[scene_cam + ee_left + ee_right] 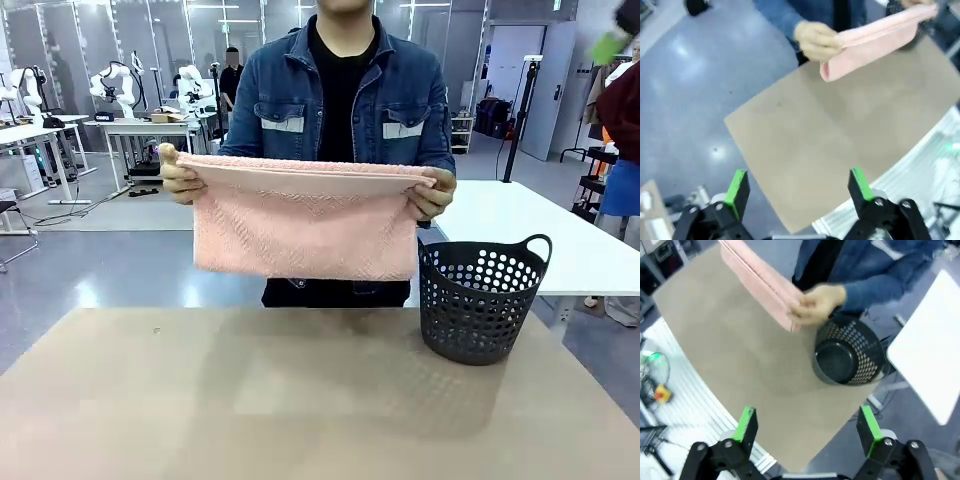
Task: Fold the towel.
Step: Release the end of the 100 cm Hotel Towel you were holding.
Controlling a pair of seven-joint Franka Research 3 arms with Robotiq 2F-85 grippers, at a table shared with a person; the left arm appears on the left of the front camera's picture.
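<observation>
Front view: we see the person's hands holding the doubled salmon-pink towel by its 2 top corners, in the air over the far edge of the tan table, beside a dark perforated basket. Our left gripper and right gripper gape wide, gripping nothing.

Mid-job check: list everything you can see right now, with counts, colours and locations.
towel: one, salmon pink, doubled over and held in the air above the table's far edge
basket: one, dark grey, perforated, on the table's far right, looks empty
table: one, tan, in front of the robot
white table: one, behind the basket
person: one, blue denim jacket, standing at the far side
person's hands: two, gripping the towel's top corners
left gripper: one, black with green pads, open, above the table's near edge
right gripper: one, the same colours, open, above the near edge
</observation>
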